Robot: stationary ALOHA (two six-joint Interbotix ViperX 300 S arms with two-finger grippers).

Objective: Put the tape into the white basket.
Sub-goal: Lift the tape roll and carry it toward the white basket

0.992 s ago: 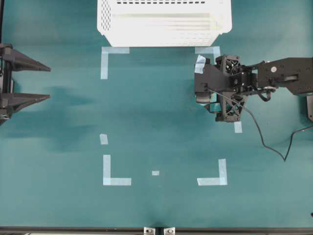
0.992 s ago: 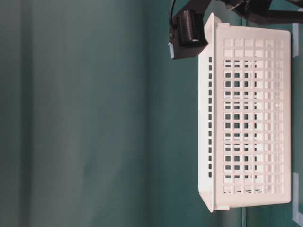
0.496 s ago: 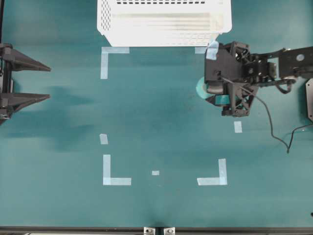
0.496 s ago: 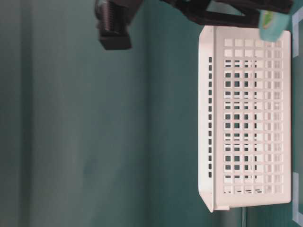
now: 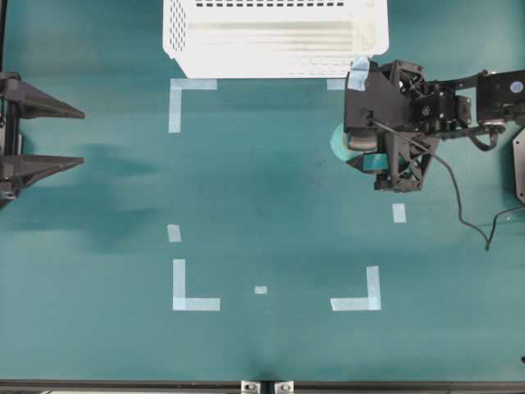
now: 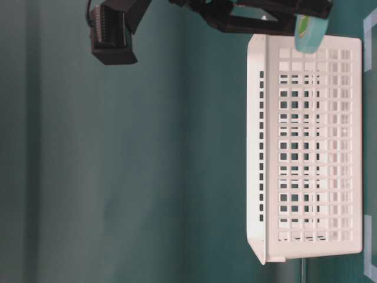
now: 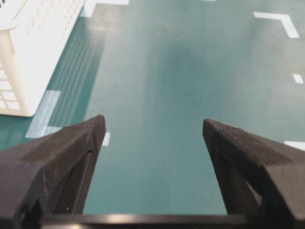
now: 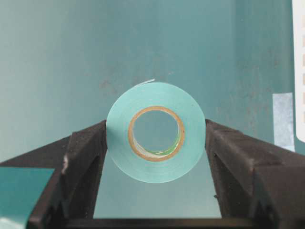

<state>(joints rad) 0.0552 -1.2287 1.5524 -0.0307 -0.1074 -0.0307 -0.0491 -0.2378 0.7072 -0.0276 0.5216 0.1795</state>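
- Tape (image 8: 156, 131), a mint-green roll with a tan cardboard core, sits clamped between the two black fingers of the right gripper (image 8: 156, 138), its open centre facing the wrist camera.
- From overhead, only a sliver of the roll shows past the gripper's black body (the rest is hidden beneath it), above the teal counter (image 5: 271, 197) and just outside the near right corner of the white basket (image 5: 275, 37).
- At table level, the roll hangs beside the basket's perforated wall, not inside it.
- Left gripper (image 7: 152, 138) rests at the counter's left edge, well apart from the basket, its fingers spread wide with nothing between them.
- Pale blue tape strips (image 5: 194, 285) mark corners on the counter.
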